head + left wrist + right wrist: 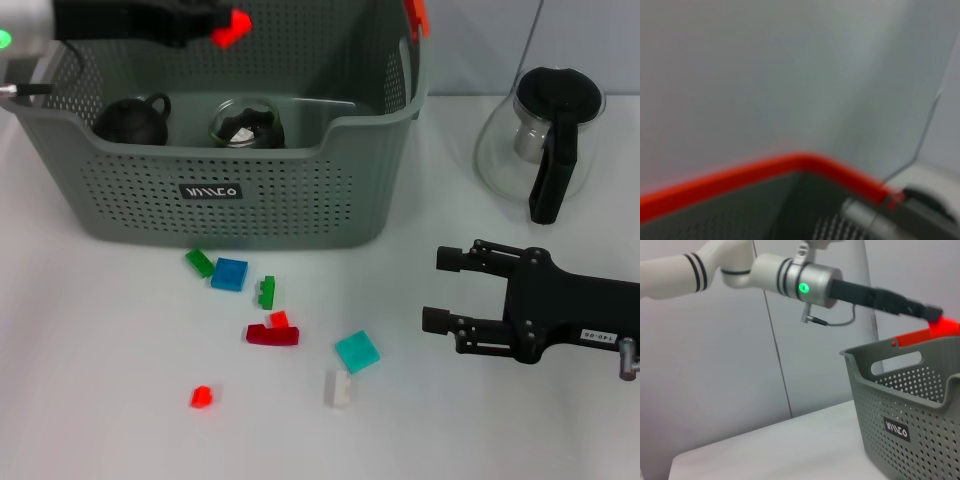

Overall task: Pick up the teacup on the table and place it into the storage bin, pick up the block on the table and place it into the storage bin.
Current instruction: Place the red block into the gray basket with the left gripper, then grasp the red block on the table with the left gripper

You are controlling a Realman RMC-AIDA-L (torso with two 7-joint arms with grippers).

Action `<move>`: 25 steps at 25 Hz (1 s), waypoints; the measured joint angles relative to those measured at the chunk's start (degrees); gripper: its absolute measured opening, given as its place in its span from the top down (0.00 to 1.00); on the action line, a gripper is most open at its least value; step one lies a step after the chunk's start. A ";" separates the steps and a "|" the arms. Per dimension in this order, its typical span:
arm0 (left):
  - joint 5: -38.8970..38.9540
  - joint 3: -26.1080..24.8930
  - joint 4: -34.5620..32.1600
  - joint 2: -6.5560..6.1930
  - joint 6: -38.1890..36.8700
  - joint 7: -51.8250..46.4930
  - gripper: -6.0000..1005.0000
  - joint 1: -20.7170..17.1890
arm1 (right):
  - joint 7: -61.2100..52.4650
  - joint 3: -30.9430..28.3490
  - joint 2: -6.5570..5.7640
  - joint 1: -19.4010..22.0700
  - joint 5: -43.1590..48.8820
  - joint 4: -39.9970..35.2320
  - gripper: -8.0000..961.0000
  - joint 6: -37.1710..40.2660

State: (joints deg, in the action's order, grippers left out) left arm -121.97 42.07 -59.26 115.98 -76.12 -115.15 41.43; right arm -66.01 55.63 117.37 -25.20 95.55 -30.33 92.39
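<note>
The left pincer (231, 27) hangs over the storage bin (230, 190) at about 11 o'clock of the head view, and it pinches a small red block (233, 28) between its tips; I judge it is held there so that the block can fall inside the walls and not on the bench (120, 400). In the bin lie already a black teacup (135, 120) and, beside it, a glass piece (247, 125) with something dark inside. The right pincer (437, 290) rests low over the bench at 4 o'clock, its two fingers spread apart and holding nothing, pointing toward the loose blocks. These blocks lie in front of the bin, near 6 o'clock: a blue block (229, 273), two green ones, a dark red one, a teal block (357, 351), a white one and two small red ones. A glass pot (540, 140) with a black handle stands at 2 o'clock, well apart from the bin. Many blocks are not yet stored.
</note>
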 joint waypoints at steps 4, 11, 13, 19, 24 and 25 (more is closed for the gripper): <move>-8.68 5.21 -0.04 0.85 5.74 -5.54 0.78 2.19 | 0.00 0.00 0.05 -0.07 -0.02 0.00 0.14 -0.06; -11.11 6.27 -0.45 2.89 11.94 -8.16 0.76 1.96 | 0.00 0.00 0.05 -0.11 -0.02 0.00 0.14 -0.26; -9.88 5.73 -0.57 2.92 11.64 -8.12 0.75 1.48 | 0.00 0.00 0.05 -0.05 -0.02 0.00 0.14 -0.26; 9.56 -1.74 -0.75 2.76 5.29 2.34 0.68 -3.97 | 0.00 -0.05 0.05 0.17 -0.01 0.00 0.14 -0.29; 33.10 -13.75 5.36 2.72 -14.83 20.15 0.48 -10.16 | 0.09 -0.93 0.05 0.45 0.04 0.00 0.14 -0.05; 35.37 -16.10 6.44 2.73 -19.28 22.01 0.48 -11.30 | 0.16 -0.95 0.05 0.47 0.04 0.00 0.14 -0.04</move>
State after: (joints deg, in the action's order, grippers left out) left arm -86.61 25.97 -52.82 118.71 -95.41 -93.14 30.13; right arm -65.85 54.68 117.42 -24.73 95.59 -30.33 92.35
